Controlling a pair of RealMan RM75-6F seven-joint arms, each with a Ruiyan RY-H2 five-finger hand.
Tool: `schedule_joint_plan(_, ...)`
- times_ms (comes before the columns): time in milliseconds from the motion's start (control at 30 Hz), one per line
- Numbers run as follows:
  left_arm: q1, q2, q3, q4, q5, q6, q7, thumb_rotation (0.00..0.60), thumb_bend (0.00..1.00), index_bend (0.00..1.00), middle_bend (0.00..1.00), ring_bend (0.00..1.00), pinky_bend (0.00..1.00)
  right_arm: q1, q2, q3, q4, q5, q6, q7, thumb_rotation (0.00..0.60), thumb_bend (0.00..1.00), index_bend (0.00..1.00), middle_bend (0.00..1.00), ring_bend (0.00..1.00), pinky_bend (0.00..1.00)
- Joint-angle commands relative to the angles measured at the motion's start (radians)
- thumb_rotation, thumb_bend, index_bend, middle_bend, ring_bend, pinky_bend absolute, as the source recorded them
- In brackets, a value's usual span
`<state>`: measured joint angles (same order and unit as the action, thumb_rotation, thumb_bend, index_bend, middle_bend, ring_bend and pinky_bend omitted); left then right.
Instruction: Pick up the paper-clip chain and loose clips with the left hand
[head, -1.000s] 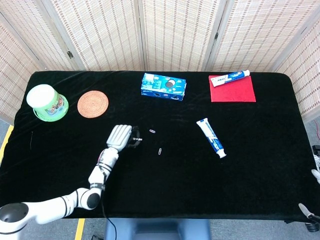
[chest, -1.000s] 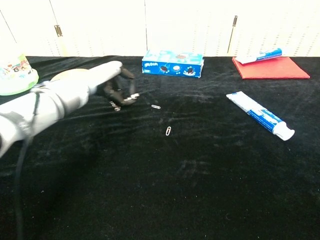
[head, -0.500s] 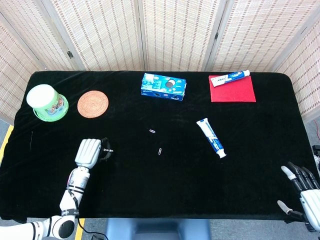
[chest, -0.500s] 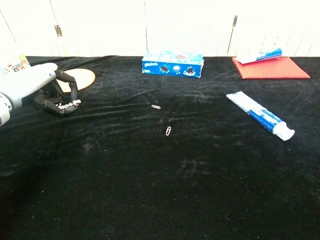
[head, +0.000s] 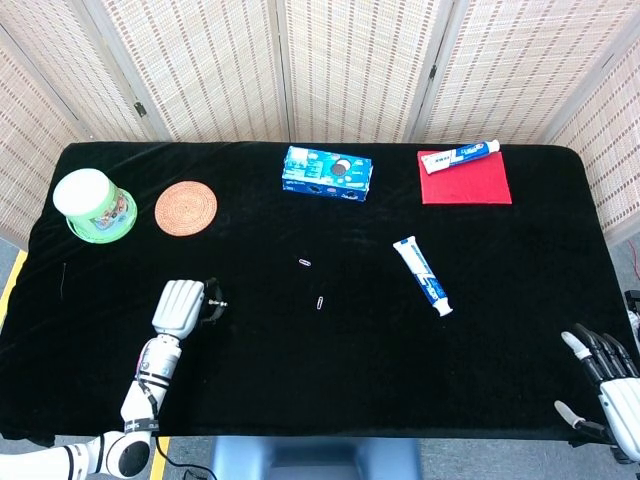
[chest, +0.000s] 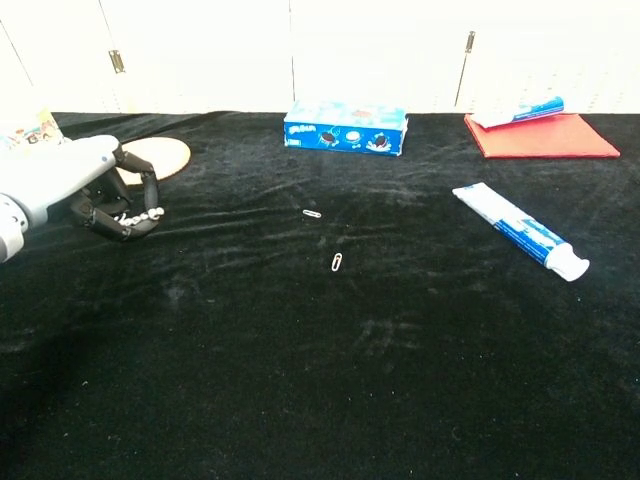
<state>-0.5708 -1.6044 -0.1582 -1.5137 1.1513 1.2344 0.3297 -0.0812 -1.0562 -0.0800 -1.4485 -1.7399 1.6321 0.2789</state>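
Note:
My left hand (head: 180, 305) (chest: 75, 185) hovers over the front left of the black table, fingers curled around the paper-clip chain (chest: 140, 215) (head: 215, 303), whose silvery links show at the fingertips. Two loose clips lie apart from it near the table's middle: one (head: 305, 262) (chest: 312, 213) farther back, one (head: 318, 302) (chest: 338, 262) nearer the front. My right hand (head: 605, 372) shows at the lower right corner of the head view, off the table's front right edge, fingers spread and holding nothing.
A green tub (head: 94, 205) and a woven coaster (head: 186, 207) sit at the back left. A blue cookie box (head: 328, 172) stands at back centre. A red cloth (head: 464, 178) carries one toothpaste tube (head: 460, 155); another tube (head: 424, 275) lies right of centre.
One second ago my left hand was closed on the chain near the loose clips; it has carried the chain to the front left. Since half a second ago it has barely shifted. The right hand came into view.

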Motion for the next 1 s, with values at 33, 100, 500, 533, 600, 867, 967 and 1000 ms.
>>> schedule_joint_plan(33, 0.004, -0.011, -0.015, 0.003, -0.009, 0.017, 0.019, 0.600, 0.30, 0.06, 1.00, 1.00, 1.00, -0.004, -0.006, -0.002, 0.010, -0.009, 0.017, 0.001, 0.600, 0.24, 0.00, 0.00, 0.00, 0.00)
schedule_joint_plan(100, 0.006, -0.016, -0.020, 0.005, 0.000, 0.025, 0.012, 0.600, 0.26, 0.00, 1.00, 1.00, 1.00, -0.005, -0.009, -0.003, 0.014, -0.011, 0.023, 0.002, 0.600, 0.24, 0.00, 0.00, 0.00, 0.00)
schedule_joint_plan(500, 0.078, 0.125, -0.009, -0.222, 0.095, 0.135, 0.014, 0.600, 0.17, 0.00, 0.94, 0.98, 1.00, -0.002, -0.007, -0.011, 0.016, -0.007, 0.020, 0.005, 0.600, 0.24, 0.00, 0.00, 0.00, 0.00)
schedule_joint_plan(533, 0.104, 0.173, 0.015, -0.284, 0.123, 0.153, -0.003, 0.600, 0.17, 0.00, 0.84, 0.90, 0.97, 0.000, -0.003, -0.016, 0.015, -0.012, 0.015, 0.013, 0.600, 0.24, 0.00, 0.00, 0.00, 0.00)
schedule_joint_plan(600, 0.156, 0.261, 0.071, -0.361, 0.186, 0.192, -0.015, 0.600, 0.17, 0.00, 0.60, 0.66, 0.83, 0.004, -0.001, -0.018, 0.015, -0.011, 0.009, 0.014, 0.600, 0.24, 0.00, 0.00, 0.00, 0.00)
schedule_joint_plan(867, 0.411, 0.403, 0.315, -0.302, 0.365, 0.397, -0.028, 0.600, 0.17, 0.00, 0.00, 0.00, 0.07, 0.010, -0.002, -0.020, 0.010, -0.002, -0.005, 0.008, 0.600, 0.24, 0.00, 0.00, 0.00, 0.00)
schedule_joint_plan(967, 0.500, 0.405, 0.358, -0.232, 0.361, 0.458, -0.093, 0.600, 0.17, 0.00, 0.00, 0.00, 0.00, 0.012, -0.001, -0.013, 0.012, 0.021, -0.016, 0.010, 0.600, 0.24, 0.00, 0.00, 0.00, 0.00)
schedule_joint_plan(1000, 0.523, 0.402, 0.367, -0.198, 0.367, 0.476, -0.121, 0.600, 0.17, 0.00, 0.00, 0.00, 0.00, 0.008, -0.003, -0.011, 0.013, 0.022, -0.008, 0.006, 0.600, 0.24, 0.00, 0.00, 0.00, 0.00)
